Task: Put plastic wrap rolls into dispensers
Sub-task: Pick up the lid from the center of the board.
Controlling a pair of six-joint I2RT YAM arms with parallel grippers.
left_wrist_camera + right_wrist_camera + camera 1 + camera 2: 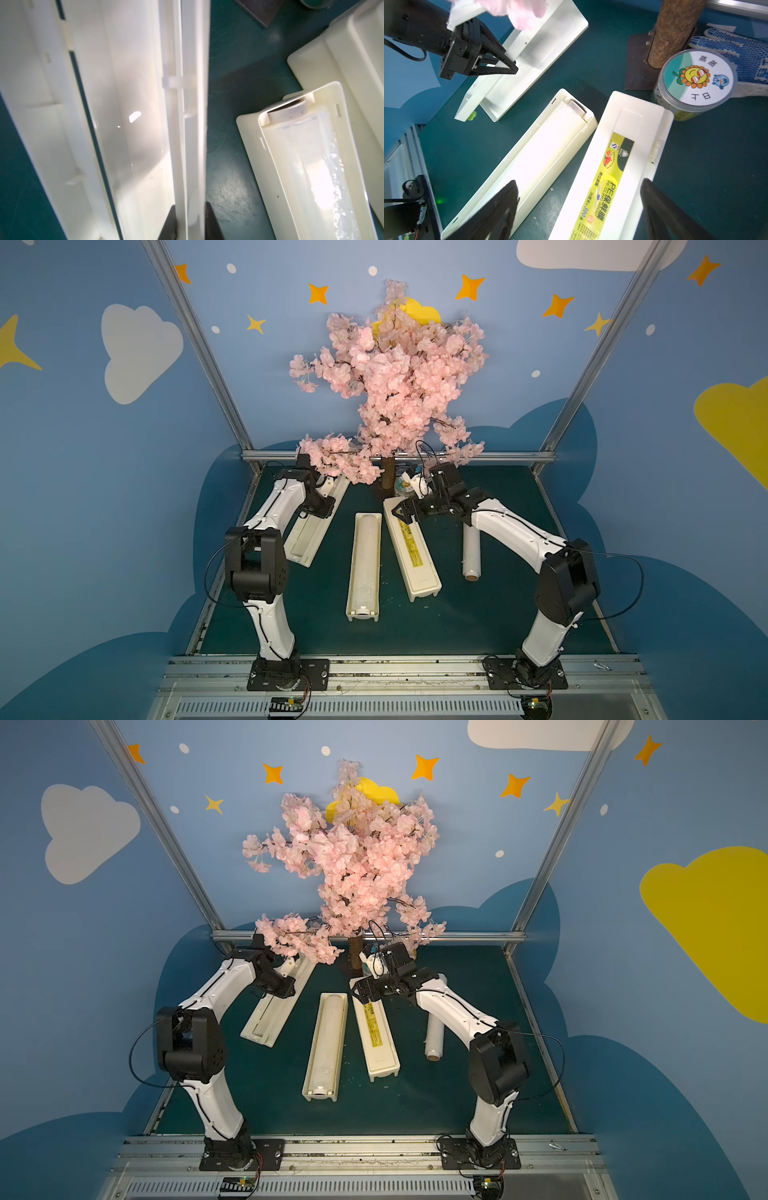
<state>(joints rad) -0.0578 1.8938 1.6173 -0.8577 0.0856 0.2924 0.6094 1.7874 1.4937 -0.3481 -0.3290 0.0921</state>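
Note:
An open cream dispenser (303, 539) (542, 47) lies at the left with an empty trough (128, 104). My left gripper (191, 220) (508, 65) is shut on its thin long edge, under the blossoms. A second dispenser (353, 616) in the middle holds a plastic wrap roll (365, 556) (324, 166) (546, 145). Beside it lies a cream box with a yellow label (411, 547) (608, 176) facing up. My right gripper (405, 510) (579, 187) hovers open over that box's far end, holding nothing. A loose roll (471, 551) (434, 1038) lies on the mat at the right, partly under my right arm.
A blossom tree with a brown trunk (388, 475) (675, 31) stands at the back centre, its pink branches overhanging the left dispenser's far end. A short green-and-white can (695, 83) and a dotted glove (737, 52) sit beside the trunk. Metal rails edge the green mat.

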